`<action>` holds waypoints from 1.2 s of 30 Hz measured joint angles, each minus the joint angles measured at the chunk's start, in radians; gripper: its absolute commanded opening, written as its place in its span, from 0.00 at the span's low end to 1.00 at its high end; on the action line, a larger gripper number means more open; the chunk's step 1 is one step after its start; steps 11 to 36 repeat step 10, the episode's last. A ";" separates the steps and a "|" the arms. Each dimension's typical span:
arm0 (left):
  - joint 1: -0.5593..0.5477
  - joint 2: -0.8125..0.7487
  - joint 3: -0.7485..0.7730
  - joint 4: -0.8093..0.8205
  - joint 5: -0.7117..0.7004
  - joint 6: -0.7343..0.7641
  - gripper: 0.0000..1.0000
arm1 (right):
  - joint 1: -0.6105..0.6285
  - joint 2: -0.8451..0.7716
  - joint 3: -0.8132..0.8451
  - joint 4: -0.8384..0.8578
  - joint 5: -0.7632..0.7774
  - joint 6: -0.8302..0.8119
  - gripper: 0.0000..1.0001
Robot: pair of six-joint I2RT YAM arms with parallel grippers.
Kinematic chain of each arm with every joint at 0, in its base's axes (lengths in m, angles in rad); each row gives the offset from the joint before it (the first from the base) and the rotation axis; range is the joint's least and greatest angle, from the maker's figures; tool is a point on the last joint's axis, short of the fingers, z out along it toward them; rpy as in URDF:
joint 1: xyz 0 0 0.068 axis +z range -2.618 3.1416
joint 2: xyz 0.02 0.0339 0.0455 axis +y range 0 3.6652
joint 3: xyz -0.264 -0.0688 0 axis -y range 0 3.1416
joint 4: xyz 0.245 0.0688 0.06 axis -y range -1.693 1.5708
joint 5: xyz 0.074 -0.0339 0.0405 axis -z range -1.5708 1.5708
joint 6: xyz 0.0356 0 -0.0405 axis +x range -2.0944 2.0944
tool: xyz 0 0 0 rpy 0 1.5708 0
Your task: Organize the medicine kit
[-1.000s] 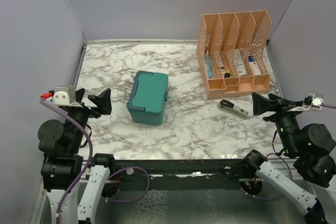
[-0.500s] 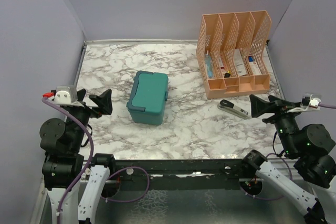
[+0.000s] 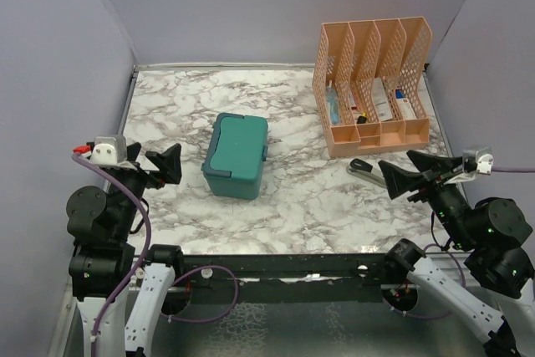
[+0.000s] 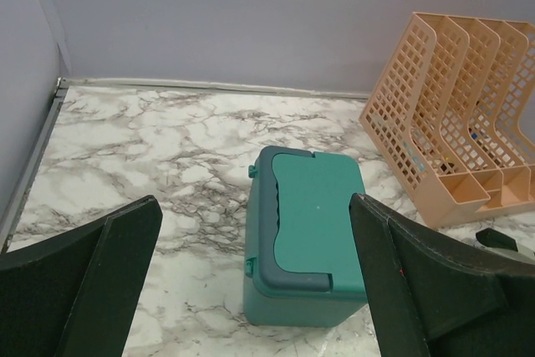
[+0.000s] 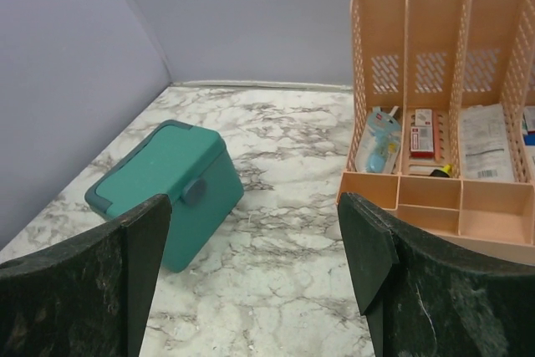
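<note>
A peach lattice file organizer [image 3: 372, 81] stands at the far right of the marble worktop [image 3: 167, 106], with packets and small boxes [image 5: 422, 133] in its slots. Just near of it lies a small dark-and-white item [image 3: 361, 168], partly hidden by the right gripper [image 3: 396, 165]. Nothing lies between either gripper and the medicine kit [image 3: 236, 155].

The kit sits closed around the middle of the worktop, left of the organizer and apart from it. The left gripper [image 3: 155, 165] hangs near the kit's left side, not touching it. The right gripper is well apart, to the kit's right. Both pairs of fingers are spread wide apart and hold nothing.

The kit's long axis runs near to far, its near end swung slightly left. The front latch [image 5: 192, 191] faces right and the hinge side faces left.
</note>
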 measured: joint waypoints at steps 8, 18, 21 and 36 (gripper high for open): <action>0.000 0.000 0.000 0.000 0.011 0.000 0.99 | 0.000 0.001 -0.029 0.022 -0.044 -0.016 0.82; 0.000 0.000 -0.001 0.000 0.011 0.000 0.99 | 0.000 0.002 -0.030 0.022 -0.043 -0.016 0.83; 0.000 0.000 -0.001 0.000 0.011 0.000 0.99 | 0.000 0.002 -0.030 0.022 -0.043 -0.016 0.83; 0.000 0.000 -0.001 0.000 0.011 0.000 0.99 | 0.000 0.002 -0.030 0.022 -0.043 -0.016 0.83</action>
